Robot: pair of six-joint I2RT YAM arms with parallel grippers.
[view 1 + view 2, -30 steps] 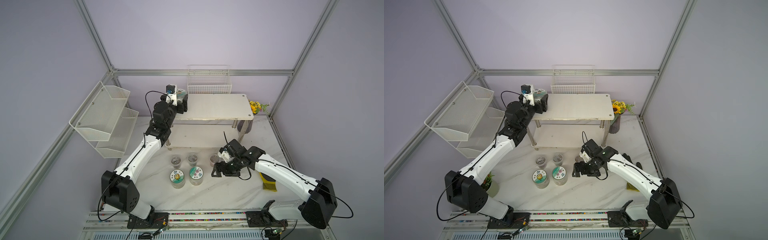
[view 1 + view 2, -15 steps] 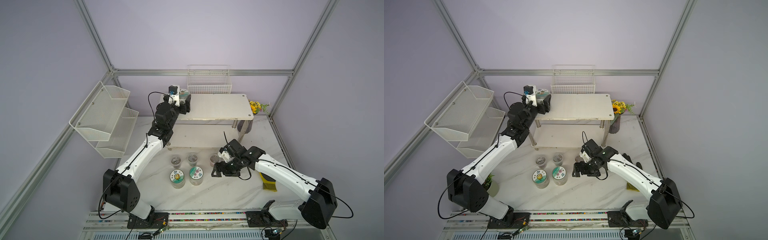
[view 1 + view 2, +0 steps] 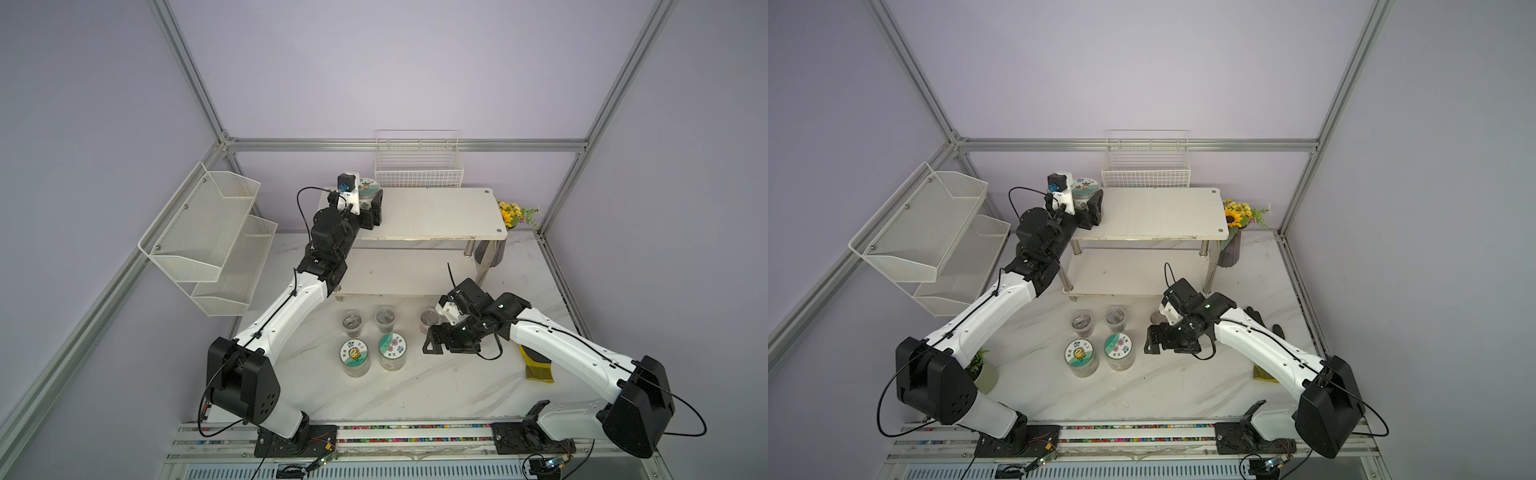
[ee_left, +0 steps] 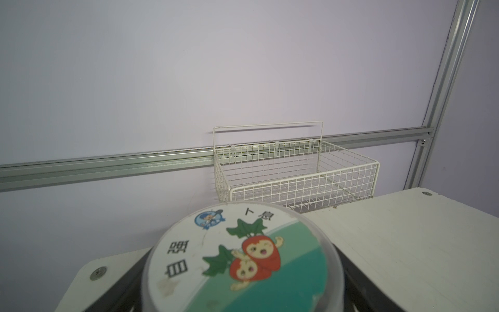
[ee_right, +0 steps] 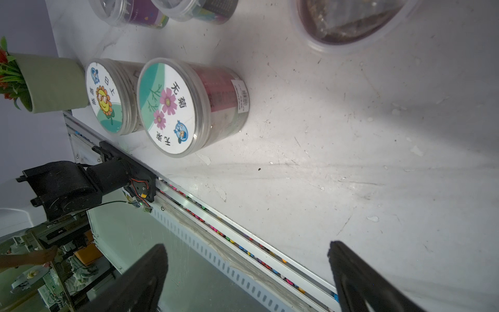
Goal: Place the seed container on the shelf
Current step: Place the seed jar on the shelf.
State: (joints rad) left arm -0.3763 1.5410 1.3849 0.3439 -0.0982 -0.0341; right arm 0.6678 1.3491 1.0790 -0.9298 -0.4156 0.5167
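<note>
Both top views look from high above the front edge, steeply down toward the back wall; they are far enough to take in the whole worktop (image 3: 415,386) and the shelf (image 3: 436,212); they share nearly everything; a slight sideways offset lets a small potted plant (image 3: 982,370) show in a top view.

The left wrist view sits very near, just behind the seed container (image 4: 237,264) lid, facing level across the shelf's top board to the wire basket (image 4: 297,173); both top views also hold that basket.

The right wrist view hangs low and close over the worktop, rolled sideways, looking past the right gripper (image 5: 247,244) and its dark fingers (image 5: 145,281); it shares the flower-lidded jar (image 5: 167,108) with the top views.
</note>
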